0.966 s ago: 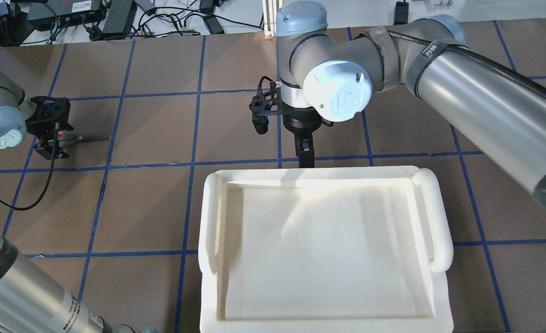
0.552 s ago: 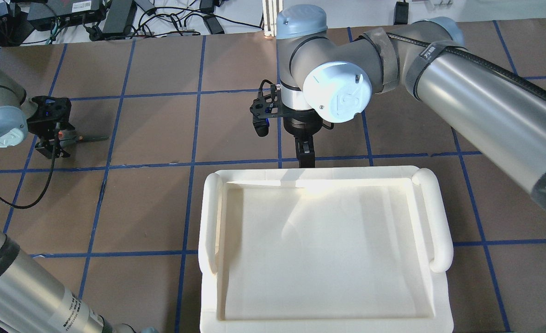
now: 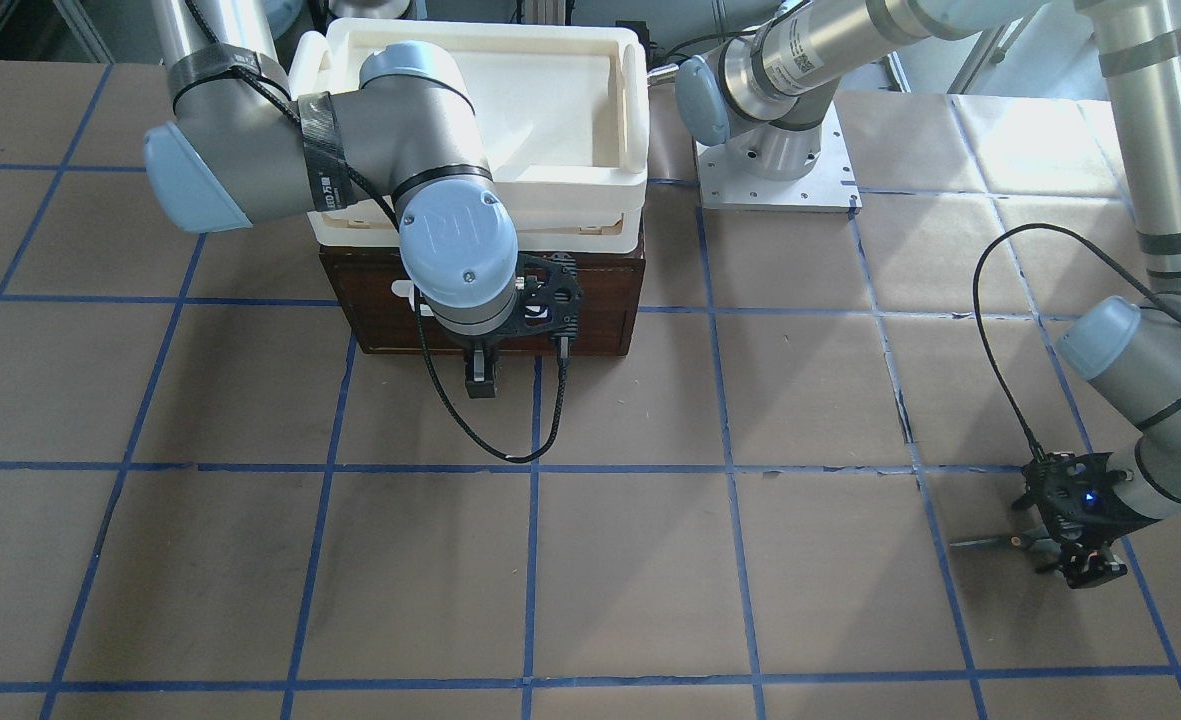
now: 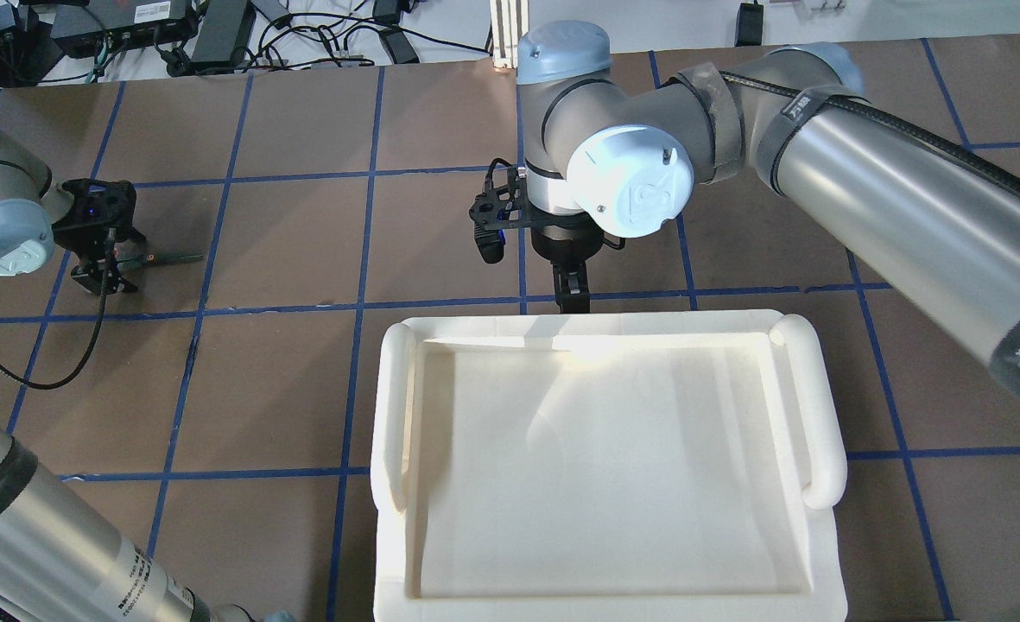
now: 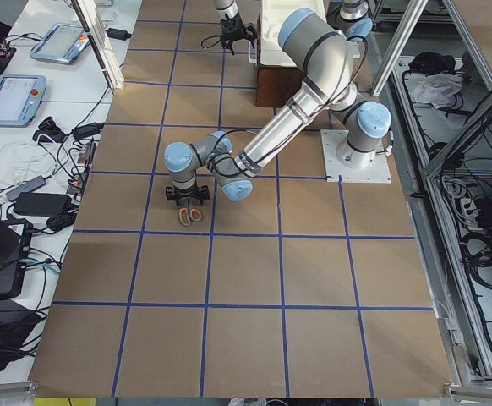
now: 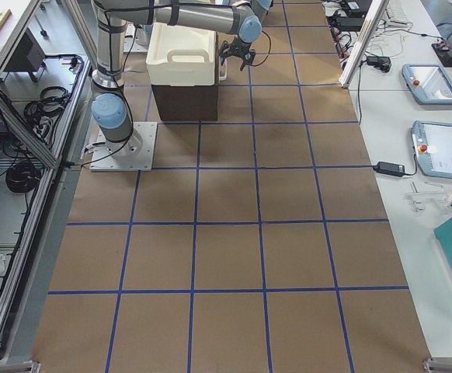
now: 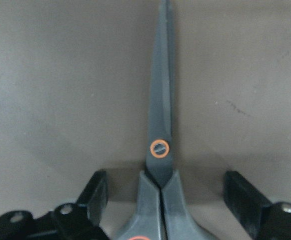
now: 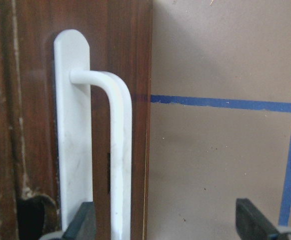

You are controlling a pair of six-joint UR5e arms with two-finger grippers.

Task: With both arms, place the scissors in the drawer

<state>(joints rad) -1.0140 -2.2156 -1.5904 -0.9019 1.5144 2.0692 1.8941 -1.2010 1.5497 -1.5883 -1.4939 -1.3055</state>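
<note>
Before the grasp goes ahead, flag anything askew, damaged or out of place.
Nothing serious. The scissors lie flat and closed between the left gripper's open fingers; the drawer looks shut. Only a small dark scuff or tear marks the table covering.

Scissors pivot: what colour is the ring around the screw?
Orange ring on the scissors, clearest in the left wrist view.

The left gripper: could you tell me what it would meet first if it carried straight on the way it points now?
The left gripper points down with open jaws astride the scissors, just behind the pivot. Straight on, its fingers would likely touch the table on either side; how close they are is unclear.
</note>
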